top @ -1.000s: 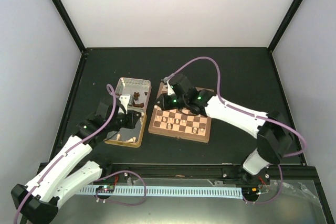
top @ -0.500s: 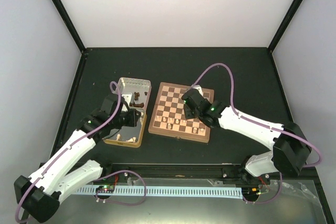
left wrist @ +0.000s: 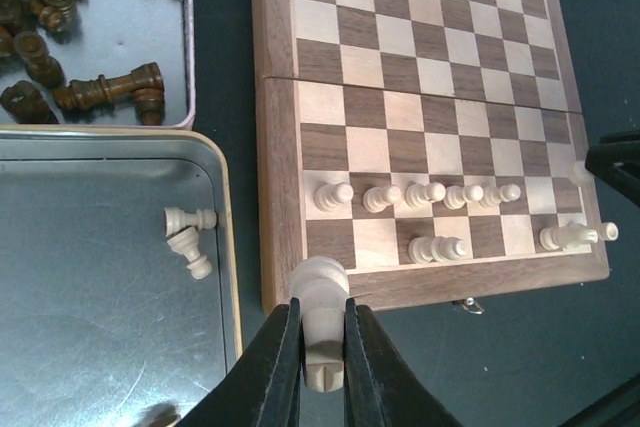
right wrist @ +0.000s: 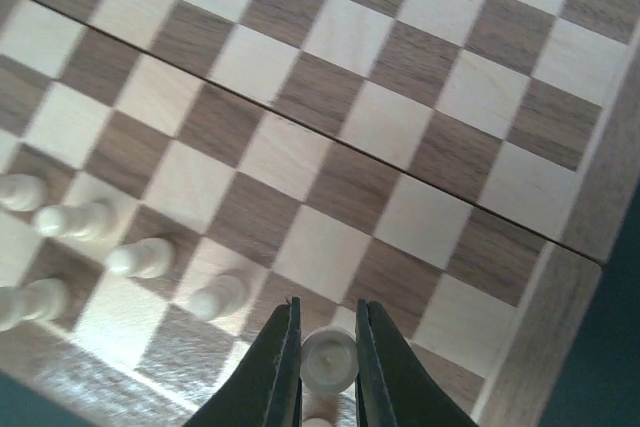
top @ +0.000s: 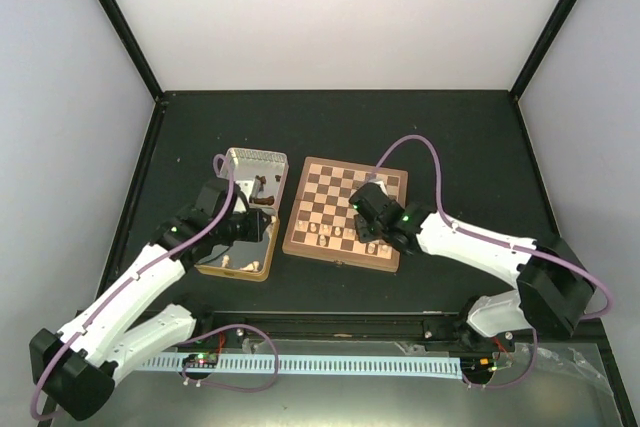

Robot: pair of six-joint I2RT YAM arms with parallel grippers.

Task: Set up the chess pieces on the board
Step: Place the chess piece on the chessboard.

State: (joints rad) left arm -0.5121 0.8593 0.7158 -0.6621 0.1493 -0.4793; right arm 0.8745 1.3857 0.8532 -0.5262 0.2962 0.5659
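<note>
The board (top: 335,187) lies mid-table, and cream chess pieces stand in its two near rows. In the left wrist view, my left gripper (left wrist: 322,319) is shut on a cream piece (left wrist: 322,292) above the board's (left wrist: 420,57) near left corner. A row of cream pawns (left wrist: 420,193) stands beyond it. My right gripper (right wrist: 328,319) is shut on a cream pawn (right wrist: 328,359), low over the near right squares of the board (right wrist: 330,162), beside other pawns (right wrist: 140,257). From above, the left gripper (top: 255,222) and right gripper (top: 368,219) flank the board's near edge.
Two open tin halves sit left of the board. The far tin (top: 253,159) holds dark pieces (left wrist: 100,90). The near tin (top: 262,269) holds several fallen cream pieces (left wrist: 188,232). The right arm's purple cable (top: 420,147) arches over the board's far right corner.
My right gripper has swung with its pawn from the board's far left corner to its near right squares. The left gripper, still holding its piece, has edged slightly toward the board.
</note>
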